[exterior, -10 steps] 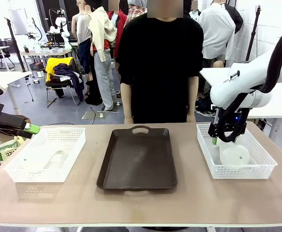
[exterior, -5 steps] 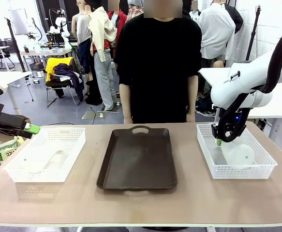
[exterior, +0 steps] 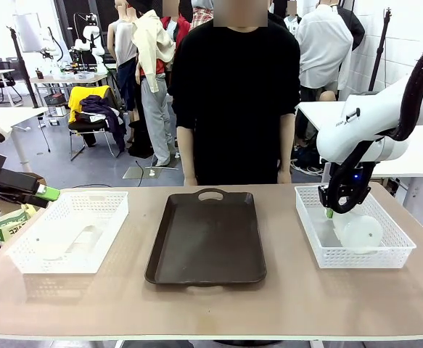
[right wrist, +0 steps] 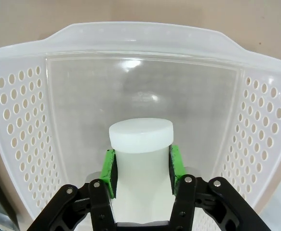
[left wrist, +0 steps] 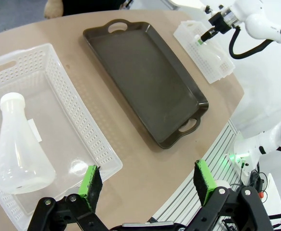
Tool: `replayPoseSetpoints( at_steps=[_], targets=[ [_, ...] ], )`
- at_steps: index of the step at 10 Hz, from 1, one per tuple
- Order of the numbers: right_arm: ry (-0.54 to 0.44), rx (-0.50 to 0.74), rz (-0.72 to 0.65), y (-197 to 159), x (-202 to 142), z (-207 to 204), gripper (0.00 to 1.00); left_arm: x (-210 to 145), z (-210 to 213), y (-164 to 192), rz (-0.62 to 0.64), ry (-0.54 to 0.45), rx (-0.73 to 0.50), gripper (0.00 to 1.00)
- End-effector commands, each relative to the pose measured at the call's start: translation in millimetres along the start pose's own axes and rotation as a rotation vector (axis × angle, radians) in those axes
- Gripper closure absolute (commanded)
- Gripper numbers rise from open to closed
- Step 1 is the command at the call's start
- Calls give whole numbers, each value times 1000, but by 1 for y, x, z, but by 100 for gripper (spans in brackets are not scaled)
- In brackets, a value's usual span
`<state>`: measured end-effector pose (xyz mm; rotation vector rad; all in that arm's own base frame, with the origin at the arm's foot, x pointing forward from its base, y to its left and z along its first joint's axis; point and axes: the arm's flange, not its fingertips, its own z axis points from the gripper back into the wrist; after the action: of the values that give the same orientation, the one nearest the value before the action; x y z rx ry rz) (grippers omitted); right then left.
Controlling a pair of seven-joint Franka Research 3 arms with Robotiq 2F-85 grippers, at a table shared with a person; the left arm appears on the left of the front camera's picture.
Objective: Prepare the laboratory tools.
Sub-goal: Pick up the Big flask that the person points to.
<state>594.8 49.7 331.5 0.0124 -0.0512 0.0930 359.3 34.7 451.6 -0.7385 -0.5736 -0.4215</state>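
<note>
Newly, right end effector (right wrist: 141,161) clamped on flask (right wrist: 140,135) neck, flask not yet lifted

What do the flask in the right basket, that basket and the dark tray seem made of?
The flask in the right basket: probably plastic, frosted translucent white; milky and matte, not glass-clear. The right basket: glossy white plastic, with moulded rows of holes and a highlight on its floor. The dark tray: dark brown, smooth, slightly shiny; plastic or coated metal, unclear.

A tray (exterior: 205,235) is sitting mid-tabletop (exterior: 211,304). To its left, the left basket (exterior: 55,264) is holding the left flask (left wrist: 17,149), lying on its side. To its right, the right basket (exterior: 360,257) is holding the right flask (exterior: 360,233). A person (exterior: 236,94) is standing behind.
</note>
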Motion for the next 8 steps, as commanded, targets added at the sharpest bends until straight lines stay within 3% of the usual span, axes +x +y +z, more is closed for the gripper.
replayPoseSetpoints(
  at_steps=[1,2,8],
  targets=[
    [83,20,0,-2,-6,-27,100,-1,-1,3,-20,-19,-19,0],
    [0,0,0,0,0,0,100,-1,-1,3,-20,-19,-19,0],
    [0,0,0,0,0,0,100,-1,-1,3,-20,-19,-19,0]
  ],
)
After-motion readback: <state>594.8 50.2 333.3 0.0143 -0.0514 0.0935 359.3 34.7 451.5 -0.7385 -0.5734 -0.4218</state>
